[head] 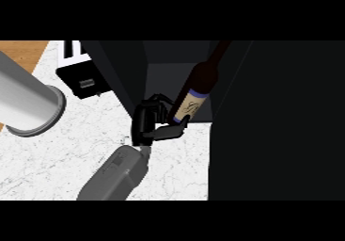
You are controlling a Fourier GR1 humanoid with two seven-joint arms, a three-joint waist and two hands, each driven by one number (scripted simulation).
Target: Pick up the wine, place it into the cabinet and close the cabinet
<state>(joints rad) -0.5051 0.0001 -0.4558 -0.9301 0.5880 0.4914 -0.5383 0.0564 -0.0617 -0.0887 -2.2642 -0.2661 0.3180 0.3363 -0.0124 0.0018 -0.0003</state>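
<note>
A large pale grey cylinder (26, 101) is noted at the left above the white marbled counter (57, 160), with a small black box (81, 82) beside it. The black left hand (148, 123) is recorded with fingers curled round the base of the dark glass wine bottle (197, 92). The bottle is tilted, neck inward, at the open front of the dark cabinet (161, 75).

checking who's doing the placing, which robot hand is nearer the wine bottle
Left. The left robot hand is curled against the wine bottle from the view's left, thumb at its base. The right robot hand does not show in this view.
</note>
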